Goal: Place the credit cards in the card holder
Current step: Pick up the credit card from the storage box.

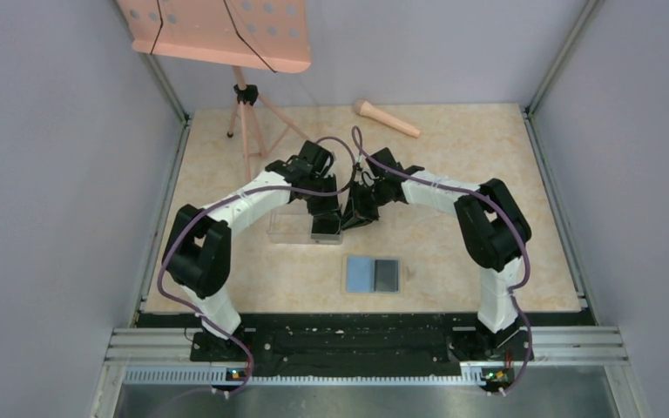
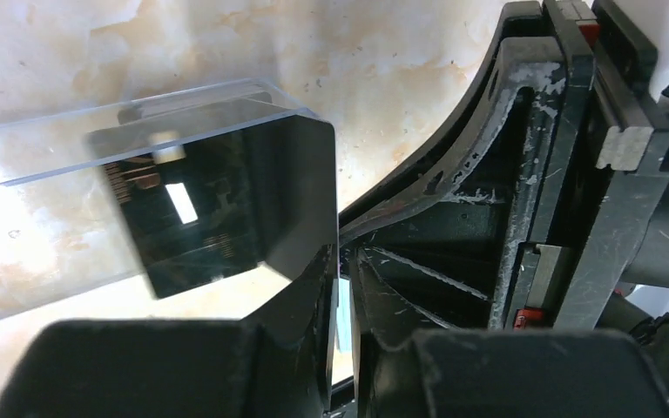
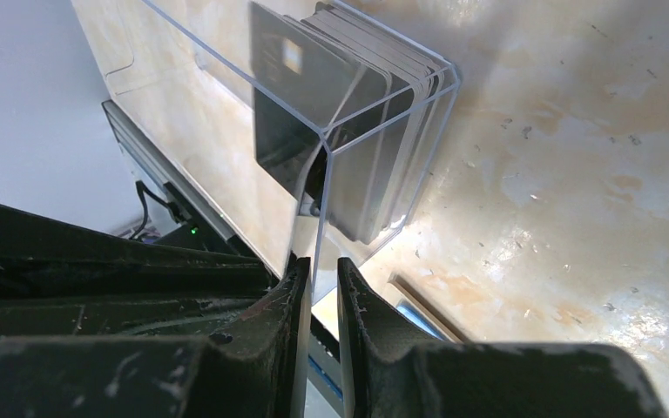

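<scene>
Overhead, the bench [image 1: 488, 174] shows a pale beige top with a marbled pattern. It is boxed in by plain lilac-grey walls [image 1: 52, 174], with a metal rail [image 1: 366, 348] along its near edge. A peach music stand [image 1: 218, 30] on a tripod sits at the far left corner. A peach microphone [image 1: 386, 119] lies on the far side of the bench.

Near the middle lies a long clear box [image 1: 289, 228] of hard, glossy plastic with rounded corners. Both arms meet at its right end. Several dark cards [image 3: 375, 131] stand on edge inside that end, packed face to face. The nearest one leans away from the rest.

The right fingers [image 3: 253, 331] are drawn narrow and pinch the thin clear wall at the box's corner. The pane runs straight down into the slit between them. The left fingers [image 2: 401, 296] also stand narrow, just beside the same end. A matte dark card with a rounded corner reaches down toward their slit, but I cannot tell whether they grip it. Both pairs are scuffed black plastic.

The card holder [image 1: 361, 274] lies open and flat on the bench, nearer the arm bases than the box and apart from it. Its left half is light blue. Its right half looks dark grey, and whether that is a card or lining is too small to tell.
</scene>
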### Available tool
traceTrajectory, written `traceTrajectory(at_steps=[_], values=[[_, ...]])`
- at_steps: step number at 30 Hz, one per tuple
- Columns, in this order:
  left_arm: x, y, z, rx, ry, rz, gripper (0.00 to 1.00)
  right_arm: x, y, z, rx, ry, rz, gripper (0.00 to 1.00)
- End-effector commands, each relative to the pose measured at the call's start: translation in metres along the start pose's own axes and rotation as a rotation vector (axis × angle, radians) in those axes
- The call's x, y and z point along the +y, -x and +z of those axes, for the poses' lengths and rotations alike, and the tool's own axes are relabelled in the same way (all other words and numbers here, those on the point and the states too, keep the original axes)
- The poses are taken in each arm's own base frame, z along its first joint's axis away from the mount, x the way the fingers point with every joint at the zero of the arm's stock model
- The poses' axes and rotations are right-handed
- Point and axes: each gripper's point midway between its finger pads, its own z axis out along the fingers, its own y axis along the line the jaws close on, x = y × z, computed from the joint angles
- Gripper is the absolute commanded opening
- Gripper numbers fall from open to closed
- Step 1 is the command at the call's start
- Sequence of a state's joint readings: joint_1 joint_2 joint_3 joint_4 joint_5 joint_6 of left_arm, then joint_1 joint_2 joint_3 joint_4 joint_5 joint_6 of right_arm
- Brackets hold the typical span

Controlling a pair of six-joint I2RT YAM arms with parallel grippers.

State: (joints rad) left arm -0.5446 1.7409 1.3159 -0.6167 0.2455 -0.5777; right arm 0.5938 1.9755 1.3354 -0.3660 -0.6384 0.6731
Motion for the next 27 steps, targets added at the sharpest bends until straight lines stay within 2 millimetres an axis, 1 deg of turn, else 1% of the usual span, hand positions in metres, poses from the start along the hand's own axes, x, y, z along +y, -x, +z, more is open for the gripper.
traceTrajectory(at_steps=[1, 5, 6, 7, 9, 12, 16, 19, 23, 24, 27], values=[[-0.009, 0.002, 0.001, -0.005, -0.037, -0.001, 0.15, 0.024, -0.005, -0.009, -0.006, 0.051, -0.060, 0.17], [0.009, -0.007, 0.013, 0.049, 0.042, -0.020, 0.18, 0.024, -0.005, -0.009, -0.006, 0.050, -0.059, 0.16], [0.013, -0.009, 0.015, 0.054, 0.062, -0.023, 0.21, 0.023, -0.006, -0.009, -0.005, 0.050, -0.058, 0.17], [0.017, -0.010, 0.016, 0.057, 0.077, -0.023, 0.27, 0.024, -0.006, -0.009, -0.006, 0.051, -0.060, 0.17], [0.019, -0.010, 0.015, 0.053, 0.081, -0.021, 0.34, 0.024, -0.006, -0.009, -0.006, 0.050, -0.061, 0.17], [0.015, -0.007, 0.011, 0.036, 0.063, -0.012, 0.39, 0.024, -0.006, -0.009, -0.006, 0.050, -0.060, 0.17], [0.002, 0.001, 0.001, 0.000, -0.013, -0.009, 0.43, 0.024, -0.004, -0.010, -0.011, 0.050, -0.064, 0.17], [0.003, 0.007, -0.007, -0.018, -0.053, -0.035, 0.47, 0.024, -0.003, -0.009, -0.013, 0.047, -0.065, 0.17], [0.021, 0.011, -0.010, -0.025, -0.080, -0.100, 0.50, 0.024, -0.002, -0.009, -0.016, 0.046, -0.065, 0.17], [0.028, 0.011, -0.009, -0.025, -0.078, -0.118, 0.51, 0.024, -0.001, -0.009, -0.018, 0.046, -0.067, 0.17], [0.037, 0.008, -0.004, -0.004, -0.101, -0.150, 0.52, 0.025, 0.000, -0.009, -0.023, 0.044, -0.070, 0.17]])
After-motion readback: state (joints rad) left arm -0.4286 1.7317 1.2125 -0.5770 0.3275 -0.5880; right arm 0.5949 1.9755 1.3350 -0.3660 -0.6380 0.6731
